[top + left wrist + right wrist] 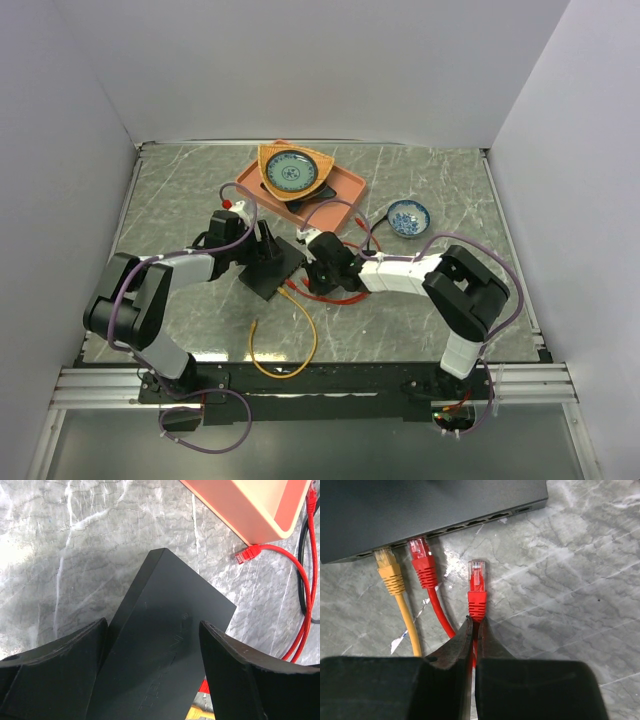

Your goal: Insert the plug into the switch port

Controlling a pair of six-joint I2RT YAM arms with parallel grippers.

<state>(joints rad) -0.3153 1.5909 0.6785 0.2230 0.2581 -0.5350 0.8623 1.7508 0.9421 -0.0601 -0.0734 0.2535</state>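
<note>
Switch (272, 265), a flat black box, lies at mid-table between the two arms, just in front of the orange tray (345, 187). The left gripper (258, 245) sits over its far end. The right gripper (312, 268) faces its near long edge, where a yellow cable (285, 350) loops toward the arm bases.

From the left wrist, both fingers (55, 670) stand wide apart with the switch between them. They are not pressing its sides. A loose red connector (248, 554) lies on the marble beside the tray.

From the right wrist, the jaws are closed tight on the plug (476, 587), pinching it at the tail of its red boot. Its clear tip aims at the row of sockets and stops a little short. A yellow plug (387, 567) and a second red plug (422, 560) already occupy two sockets to the left. The open switch port (472, 524) lies almost straight ahead.

The approach is the step in hand. It will likely go best with the plug squared to the port and driven straight in, clear of the neighbouring red plug. The left fingers should brace the switch so it cannot slide back. Gripped so far back, the plug may tilt under a hard push.
</note>
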